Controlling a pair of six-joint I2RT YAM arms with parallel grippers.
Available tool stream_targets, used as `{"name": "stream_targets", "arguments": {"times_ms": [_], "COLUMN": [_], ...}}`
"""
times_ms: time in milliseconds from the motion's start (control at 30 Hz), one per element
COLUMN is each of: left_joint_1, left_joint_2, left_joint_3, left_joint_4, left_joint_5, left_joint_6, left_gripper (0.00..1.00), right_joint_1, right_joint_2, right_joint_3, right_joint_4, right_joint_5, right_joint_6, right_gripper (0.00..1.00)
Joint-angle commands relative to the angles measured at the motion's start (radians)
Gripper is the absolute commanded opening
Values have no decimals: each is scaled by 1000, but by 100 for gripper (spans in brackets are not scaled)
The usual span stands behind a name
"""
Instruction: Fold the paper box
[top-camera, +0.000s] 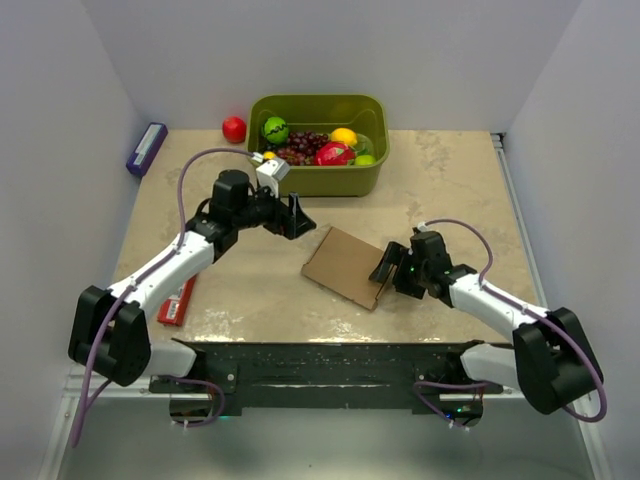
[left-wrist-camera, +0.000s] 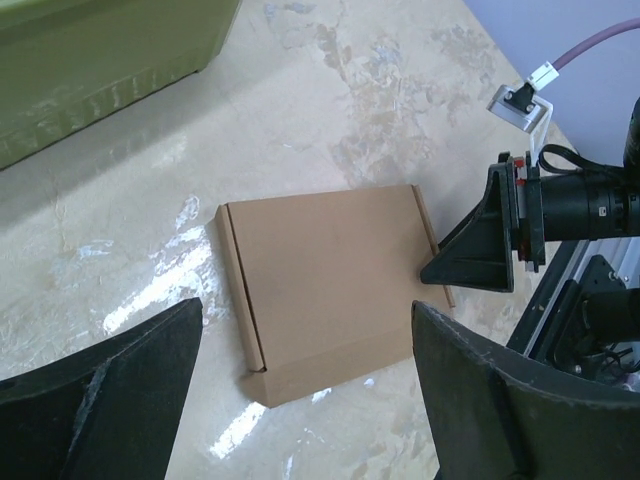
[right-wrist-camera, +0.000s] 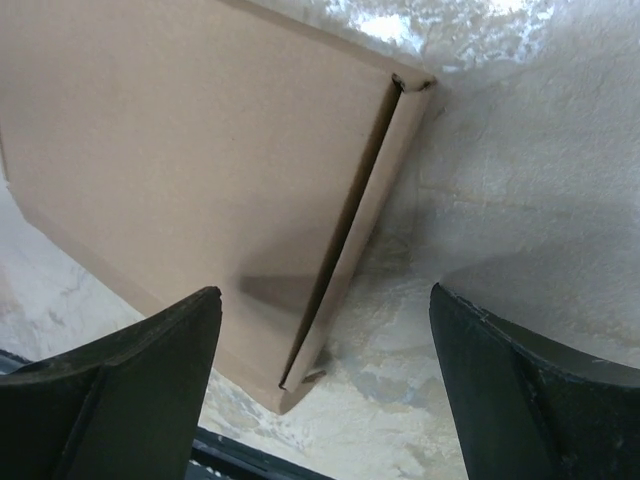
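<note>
One paper box (top-camera: 345, 265) lies flat at the middle of the surface (top-camera: 450, 190). It is plain brown, shallow, folded shut and set askew, with a narrow flap along one edge. One slim red pack (top-camera: 177, 300) lies nearer, on the left. Two grippers flank the box, the left gripper (top-camera: 299, 219) apart from it and the right gripper (top-camera: 388, 270) just beside its edge, both with jaws spread wide and empty. Farther back stand one olive-green tub (top-camera: 318, 182) of fruit, one red fruit (top-camera: 234, 128) beside it, and one purple pack (top-camera: 146, 148).

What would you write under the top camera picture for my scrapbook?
Left gripper and right gripper, both open, flank the brown paper box, green fruit tub behind.
</note>
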Motion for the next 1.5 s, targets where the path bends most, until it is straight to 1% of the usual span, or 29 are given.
{"name": "stream_targets", "arguments": {"times_ms": [0, 67, 100, 233, 300, 400, 433, 500, 533, 567, 633, 700, 733, 800, 833, 900, 1067, 1133, 1233, 1267, 1367, 1467], "left_joint_1": [8, 8, 8, 8, 8, 8, 8, 8, 8, 8, 8, 8, 8, 8, 8, 8, 11, 17, 57, 92, 147, 161], "left_joint_2": [-43, -39, -39, -37, -37, -37, -37, -32, -31, -26, -20, -13, -11, -2, 1, 15, 50, 59, 60, 60, 58, 76], "left_joint_3": [-18, -21, -23, -32, -34, -37, -37, -35, -35, -35, -35, -35, -37, -38, -38, -38, -38, -41, -58, -66, -101, -112], "left_joint_4": [5, 14, 15, 15, 14, 14, 12, 3, -1, -5, -11, -8, -8, -6, -3, -3, -11, -8, 15, 50, 113, 132], "left_joint_5": [-12, -1, 2, -9, -12, -18, -21, -41, -48, -54, -62, -62, -62, -56, -52, -39, -22, -6, 42, 59, 137, 171], "left_joint_6": [46, 40, 39, 40, 42, 46, 49, 58, 65, 68, 72, 72, 74, 74, 72, 71, 58, 45, 3, -12, -73, -95], "left_gripper": [89, 89, 89, 89, 89, 89, 89, 89, 89, 89, 89, 89, 89, 89, 89, 90, 92, 92, 93, 93, 93, 93], "right_joint_1": [-4, -3, -4, -4, -4, -4, -4, -3, -3, -4, -3, -4, -4, -4, -4, -3, -6, -13, -30, -35, -56, -61], "right_joint_2": [31, 44, 48, 76, 87, 104, 110, 125, 128, 133, 146, 165, 169, 182, 185, 186, 189, 191, 193, 189, 171, 153], "right_joint_3": [-21, -29, -32, -53, -59, -78, -87, -95, -101, -105, -113, -116, -118, -124, -131, -138, -147, -154, -161, -162, -168, -154], "right_joint_4": [103, 128, 137, 181, 213, 258, 284, 304, 319, 327, 347, 367, 373, 390, 411, 430, 465, 500, 536, 546, 585, 580], "right_joint_5": [-39, -51, -54, -60, -71, -80, -88, -92, -97, -99, -108, -114, -117, -131, -138, -146, -172, -203, -246, -261, -319, -350], "right_joint_6": [46, 50, 50, 62, 62, 66, 67, 70, 70, 73, 72, 72, 73, 81, 84, 90, 95, 99, 102, 101, 101, 92], "right_gripper": [87, 85, 81, 72, 63, 57, 52, 47, 41, 38, 34, 33, 31, 26, 20, 17, 0, 0, 0, 0, 0, 0]}}
